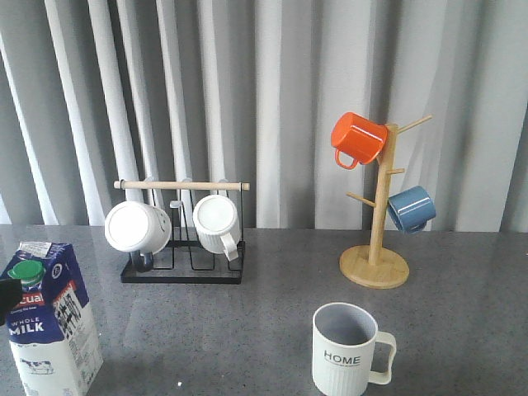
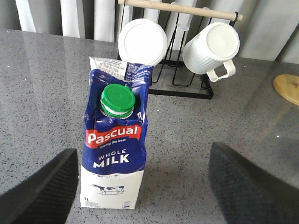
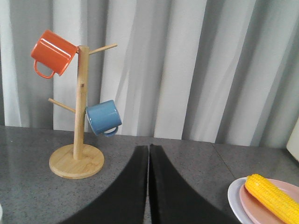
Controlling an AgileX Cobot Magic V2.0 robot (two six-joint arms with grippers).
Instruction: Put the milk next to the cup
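I see the Pascual milk carton (image 2: 114,149) upright at near left, well apart from the HOME cup (image 1: 346,351) near centre. My left gripper (image 2: 142,184) gapes wide, lined up to straddle it; the right gripper (image 3: 148,186) idles closed.

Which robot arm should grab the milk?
The left. Its open gripper already faces the milk, fingers either side. The right gripper is shut, facing the wooden mug tree.

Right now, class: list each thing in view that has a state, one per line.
milk: upright, capped
cup: upright, empty
left claw: open, around nothing
right claw: shut, empty
orange mug: hung
blue mug: hung
white mugs: racked sideways
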